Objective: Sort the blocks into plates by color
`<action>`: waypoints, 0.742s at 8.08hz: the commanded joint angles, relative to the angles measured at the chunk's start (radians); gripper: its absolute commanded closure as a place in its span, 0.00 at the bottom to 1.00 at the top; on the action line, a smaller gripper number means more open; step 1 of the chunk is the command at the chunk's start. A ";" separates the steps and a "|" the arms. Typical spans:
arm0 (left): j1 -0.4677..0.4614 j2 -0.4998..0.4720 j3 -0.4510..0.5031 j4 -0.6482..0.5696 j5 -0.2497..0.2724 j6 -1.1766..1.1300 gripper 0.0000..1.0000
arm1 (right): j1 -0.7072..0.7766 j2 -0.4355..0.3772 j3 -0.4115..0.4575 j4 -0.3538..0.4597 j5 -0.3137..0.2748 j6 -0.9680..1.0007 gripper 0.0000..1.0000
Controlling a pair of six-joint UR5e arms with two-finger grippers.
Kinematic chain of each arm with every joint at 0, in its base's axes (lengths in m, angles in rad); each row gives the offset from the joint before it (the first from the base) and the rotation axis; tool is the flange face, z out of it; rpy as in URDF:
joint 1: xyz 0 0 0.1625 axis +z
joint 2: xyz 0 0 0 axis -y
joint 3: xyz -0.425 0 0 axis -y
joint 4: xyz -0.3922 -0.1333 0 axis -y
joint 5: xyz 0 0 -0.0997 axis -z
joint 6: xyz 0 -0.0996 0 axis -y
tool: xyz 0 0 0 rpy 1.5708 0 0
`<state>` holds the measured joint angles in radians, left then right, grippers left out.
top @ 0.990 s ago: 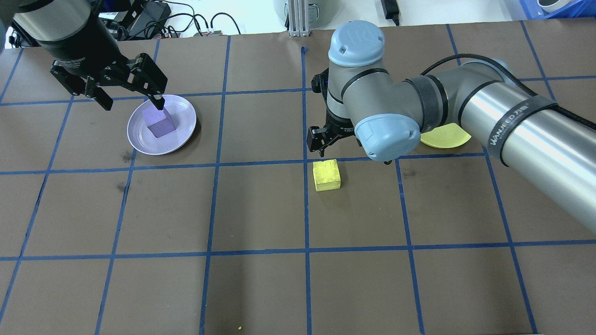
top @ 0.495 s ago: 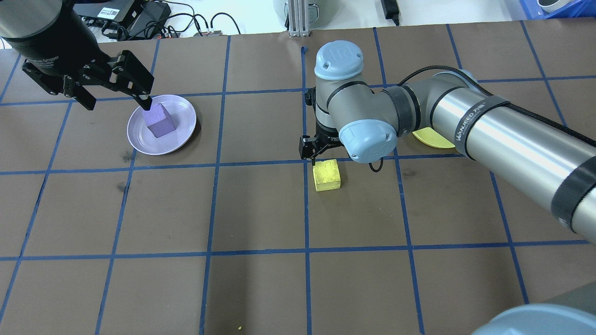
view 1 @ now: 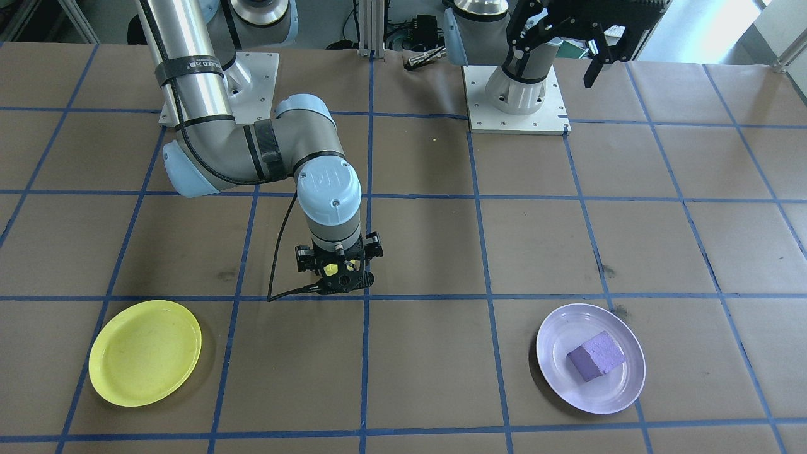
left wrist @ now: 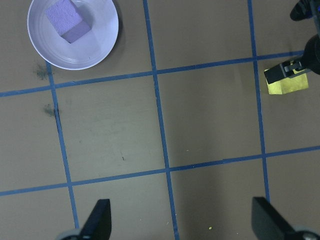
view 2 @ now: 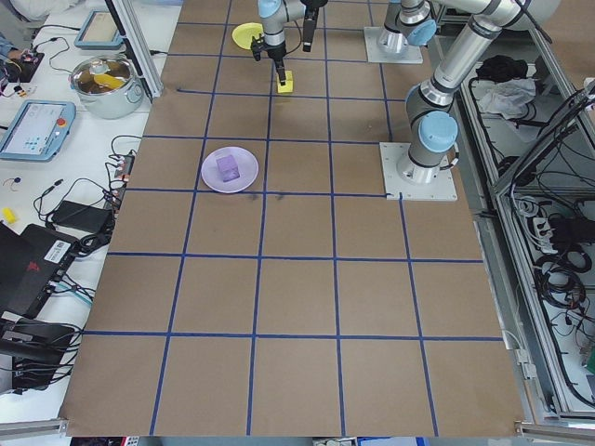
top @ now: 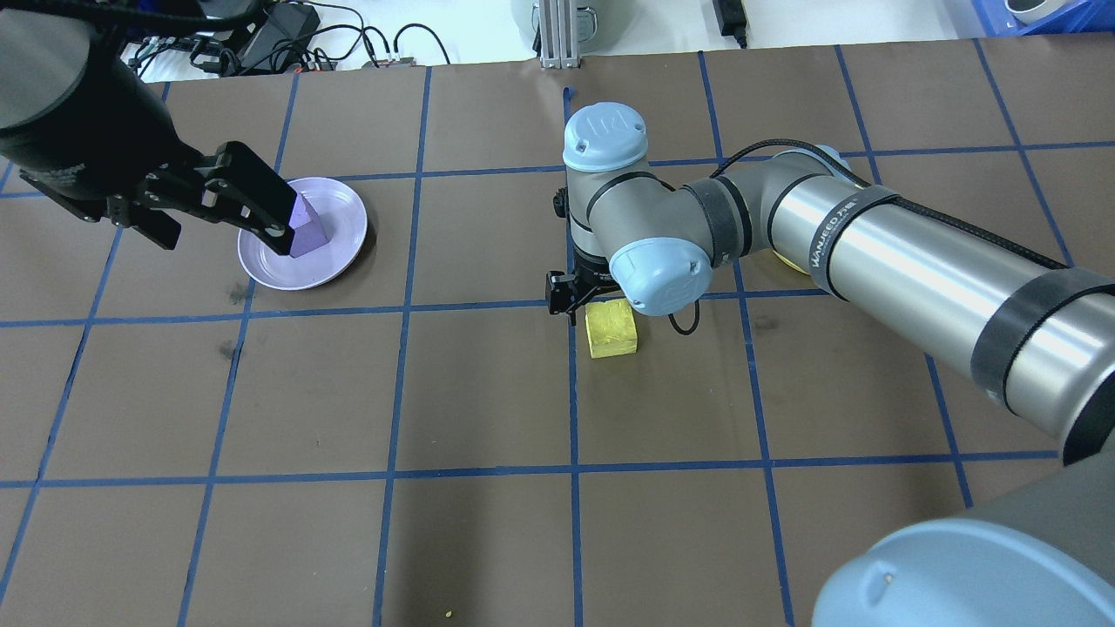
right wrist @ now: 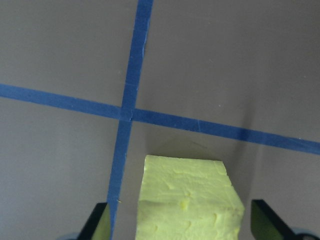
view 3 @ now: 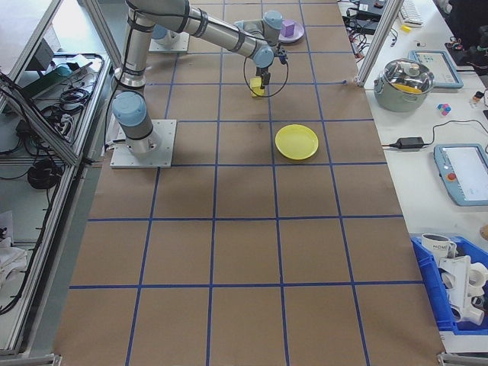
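The table (top: 488, 540) lies open toward six o'clock in the overhead view. The yellow plate (view 1: 145, 352) holds nothing. The purple plate (top: 340, 244) at nine o'clock holds the purple block (view 1: 596, 356). The left gripper (top: 222, 218), wide open, grips nothing. The right gripper (right wrist: 180, 227), open, straddles the yellow block (right wrist: 187, 202).

yellow block (right wrist: 187, 197): bare table all round | fingers (right wrist: 100, 220) flank it, unobstructed
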<state>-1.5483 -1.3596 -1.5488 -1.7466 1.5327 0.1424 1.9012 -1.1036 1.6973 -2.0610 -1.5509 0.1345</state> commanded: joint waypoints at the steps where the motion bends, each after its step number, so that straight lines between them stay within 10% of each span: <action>1: -0.015 0.030 -0.037 -0.010 -0.017 -0.010 0.00 | 0.001 0.013 0.007 -0.001 -0.008 -0.004 0.00; 2: -0.015 -0.008 -0.043 -0.020 -0.016 0.003 0.00 | 0.001 0.024 0.005 -0.014 -0.008 -0.007 0.00; 4: -0.010 -0.134 -0.048 -0.004 -0.025 0.002 0.00 | 0.001 0.037 0.001 -0.077 -0.011 -0.013 0.83; 6: -0.013 -0.138 -0.042 -0.004 -0.025 -0.003 0.00 | -0.001 0.024 -0.007 -0.076 0.002 -0.015 1.00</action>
<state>-1.5572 -1.4775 -1.5937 -1.7516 1.5099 0.1431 1.9017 -1.0728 1.6971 -2.1317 -1.5584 0.1212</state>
